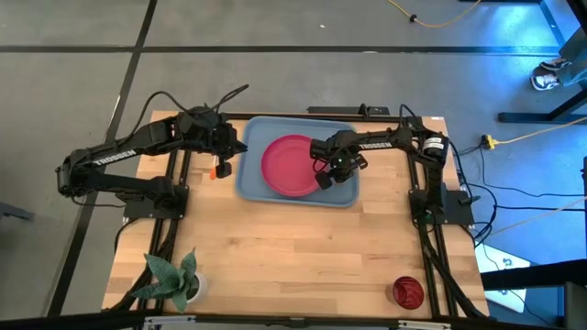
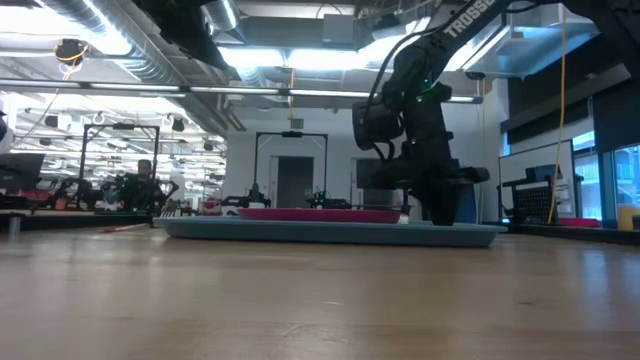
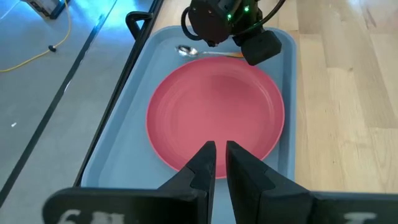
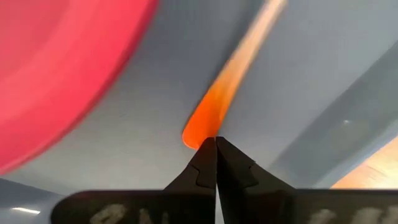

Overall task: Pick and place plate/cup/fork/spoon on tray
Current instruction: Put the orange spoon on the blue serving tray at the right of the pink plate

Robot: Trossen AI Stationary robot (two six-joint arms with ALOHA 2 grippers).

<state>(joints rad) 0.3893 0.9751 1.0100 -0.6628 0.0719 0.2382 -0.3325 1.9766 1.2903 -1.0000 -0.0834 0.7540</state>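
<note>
Pink plate (image 1: 292, 166) sits mid-tray (image 1: 252, 183); right end effector (image 4: 216, 144), fingers together, rests at spoon (image 3: 208, 53) handle's tip beside it. Left end effector (image 3: 220, 151) hovers near tray edge, nearly closed, empty.

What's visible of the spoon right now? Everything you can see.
The spoon lies flat on the light-blue tray, in the strip between the pink plate and the tray's rim. It has a silver rounded bowl head and a thin orange handle, plastic by its look. The right gripper sits at the handle's end, fingers shut, seemingly touching or just off the tip. Whether the spoon touches the plate cannot be told.
</note>
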